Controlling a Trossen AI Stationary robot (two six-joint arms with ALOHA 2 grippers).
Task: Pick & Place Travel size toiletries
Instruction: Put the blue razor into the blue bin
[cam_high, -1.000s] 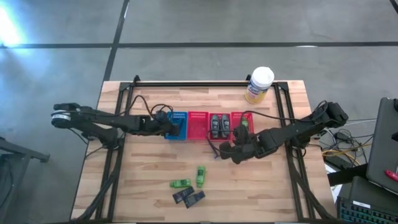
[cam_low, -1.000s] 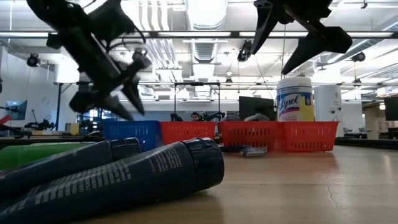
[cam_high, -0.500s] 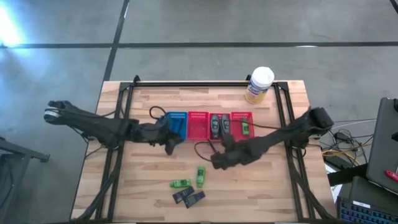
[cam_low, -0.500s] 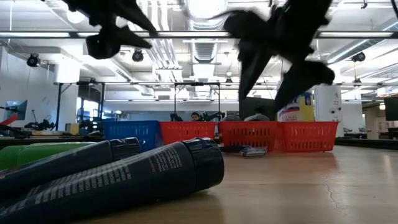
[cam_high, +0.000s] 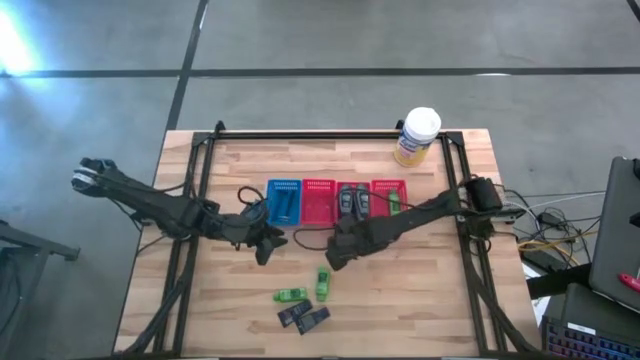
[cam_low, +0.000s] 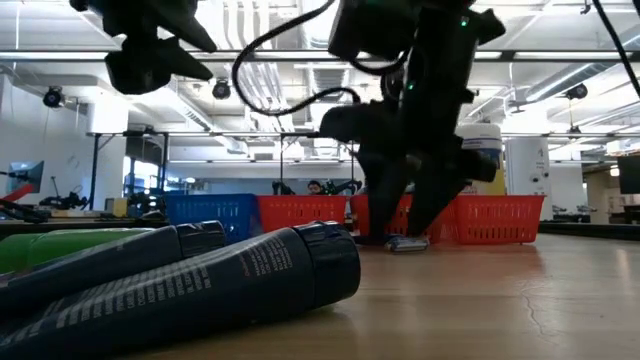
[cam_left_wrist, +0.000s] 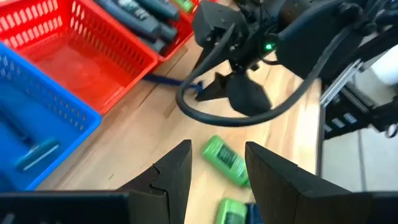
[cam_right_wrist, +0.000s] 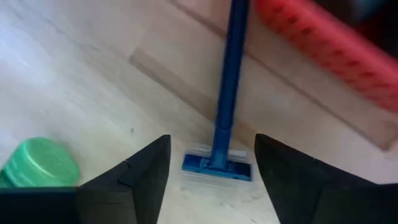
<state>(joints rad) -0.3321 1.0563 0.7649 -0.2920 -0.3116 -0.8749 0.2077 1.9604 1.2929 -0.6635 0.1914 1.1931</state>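
The right gripper (cam_right_wrist: 211, 177) hangs low over the wooden table (cam_high: 420, 290), its dark fingers spread to either side of a thin blue T-shaped razor (cam_right_wrist: 225, 112) lying flat just in front of the red mesh baskets (cam_high: 318, 201). The razor's head sits between the fingertips, untouched. The left gripper (cam_left_wrist: 217, 163), parted and empty, hovers near a bright green little bottle (cam_left_wrist: 225, 160).

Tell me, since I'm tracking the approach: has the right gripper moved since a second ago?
Yes. In the high view, the right gripper has moved left from beside the rightmost red basket, toward the upright green bottle.
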